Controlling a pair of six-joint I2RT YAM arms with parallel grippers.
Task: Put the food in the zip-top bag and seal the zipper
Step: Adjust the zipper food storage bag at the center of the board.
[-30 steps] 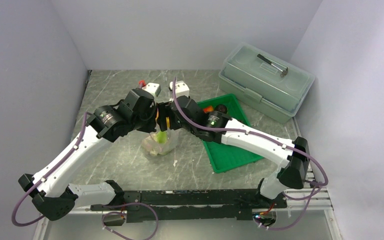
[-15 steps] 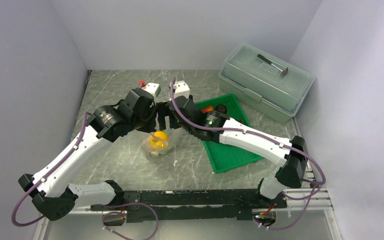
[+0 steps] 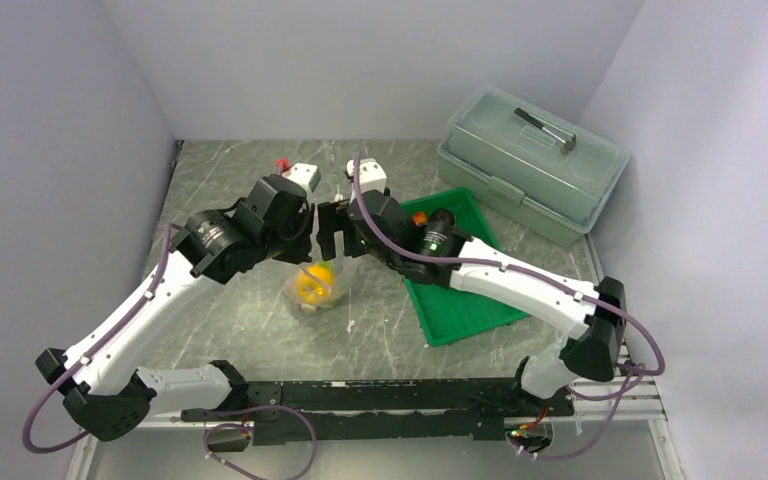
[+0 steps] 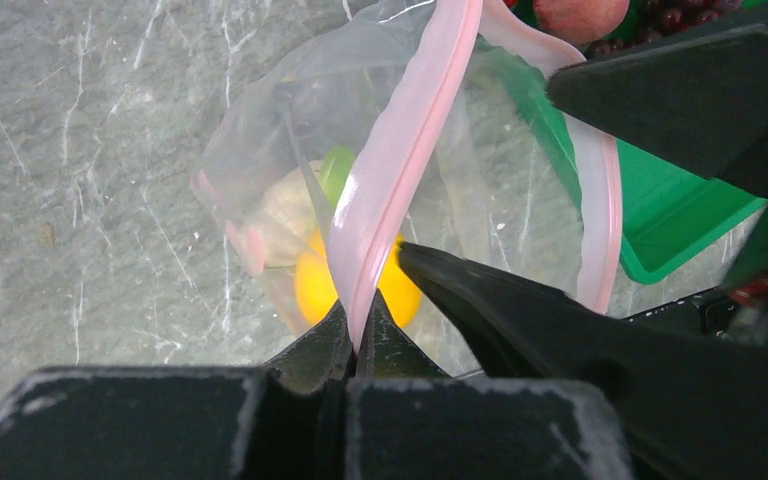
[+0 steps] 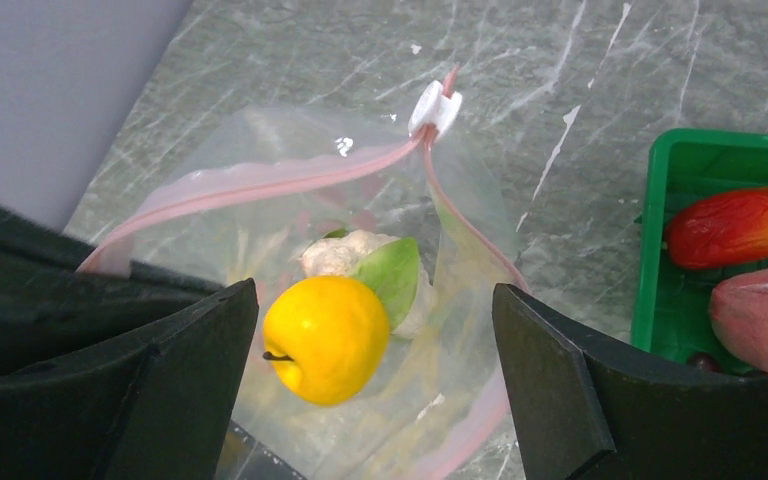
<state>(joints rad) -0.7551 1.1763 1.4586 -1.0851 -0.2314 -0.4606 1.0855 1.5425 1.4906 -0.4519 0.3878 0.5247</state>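
While your left gripper point(image 4: 360, 335) was clenched on the zipper point(image 4: 400, 150), pinching one lip of the pink strip between its fingertips, the zip-top bag point(image 3: 315, 292) sat on the marbled table point(image 3: 230, 185) between your two arms, just left of the green tray point(image 3: 460, 305). The pinched lip was lifted and the other lip bowed away from it, so the mouth stood open. A white slider point(image 5: 435, 107) sat at the far end of the strip.

Inside the bag you had the yellow-orange fruit point(image 5: 325, 338) lying against the white-and-green vegetable point(image 5: 345, 255).

Your right gripper point(image 5: 375, 300) was released, its fingers spread wide above the bag's mouth. From its wrist camera the fruit showed between the two fingers, touching neither.

Right of the bag, the tray held the red-orange fruit point(image 5: 740, 225) with the pink peach point(image 5: 765, 320) just on its near side. The dark purple ball point(image 3: 444, 216) was at the tray's far end, and the dark grape bunch point(image 4: 675, 15) lay beside the peach. Further right and at the back, the pale green lidded box point(image 3: 530, 160) was closed.
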